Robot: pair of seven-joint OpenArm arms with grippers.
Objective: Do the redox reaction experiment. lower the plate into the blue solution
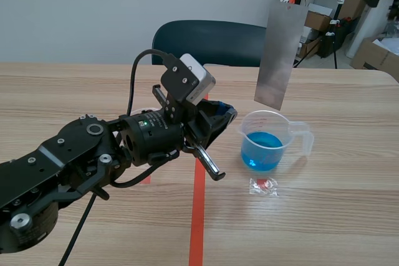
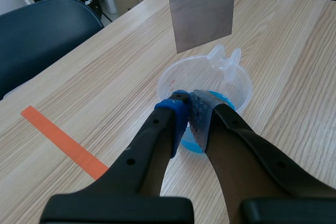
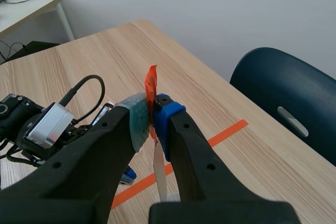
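1. Left gripper: pads pressed together on nothing. It is parked low, just beside the near wall of the beaker (contact with the wall not discernible). Likely there to steady the beaker or simply to keep out of the way.
2. Right gripper: raised high and clamped on an orange tab, from which the plate hangs. Holding it by the tab keeps the fingers well above the liquid.
3. Plate: grey metal, hanging upright with a slight tilt. Its lower edge is above the beaker's rim and not yet in the liquid.
4. Blue solution: fills the beaker's lower part, so a straight descent looks necessary to wet the metal.
5. Further out: a small clear packet lies on the table near the beaker, and a dark chair stands behind the table.
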